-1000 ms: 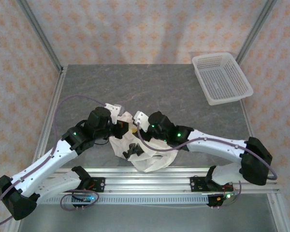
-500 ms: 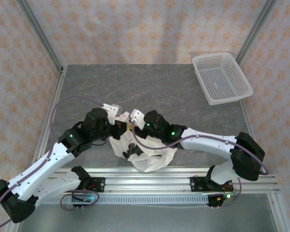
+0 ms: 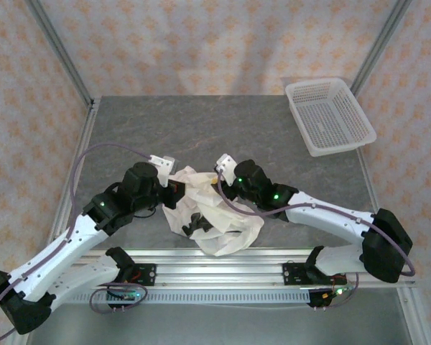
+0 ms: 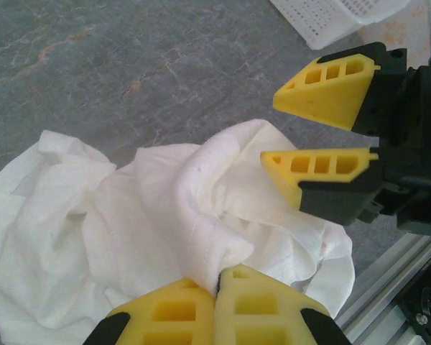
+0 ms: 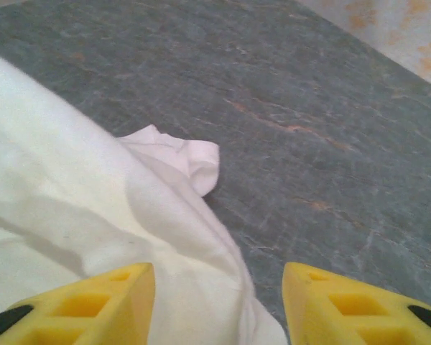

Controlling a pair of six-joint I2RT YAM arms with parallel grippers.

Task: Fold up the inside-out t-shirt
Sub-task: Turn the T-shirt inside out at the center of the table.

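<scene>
The step in hand looks like the opening-out of the garment, with no fold made yet: the inside-out t-shirt [image 3: 217, 224] lies in a crumpled heap close to the near edge of the table [image 3: 237, 129], a little left of its middle and well apart from the white mesh basket [image 3: 330, 115] at the far right corner. The left gripper [image 3: 175, 192] is clamped tight on a raised ridge of the cloth, while the right gripper [image 3: 212, 184] stands half spread at the far side of the heap, pinching nothing. The next move, as I judge it, calls for the right claw to come down on a free edge or hem and close, so that the two arms can draw the shirt apart and lay it flat; a bite into several layers would only drag the bundle. The top external view gives the placement of the heap on the table but not what either claw grips. The left wrist view settles that: the left gripper [image 4: 217, 277] has its fingers pressed together on a fold of the t-shirt [image 4: 129, 208], and the right gripper [image 4: 271, 129] hangs just above the cloth with clear air between its fingers. The right wrist view shows the right gripper [image 5: 217, 277] straddling the shirt's edge, with a small loose corner of the t-shirt [image 5: 194, 162] lying on bare stone-grey table [image 5: 330, 144].
</scene>
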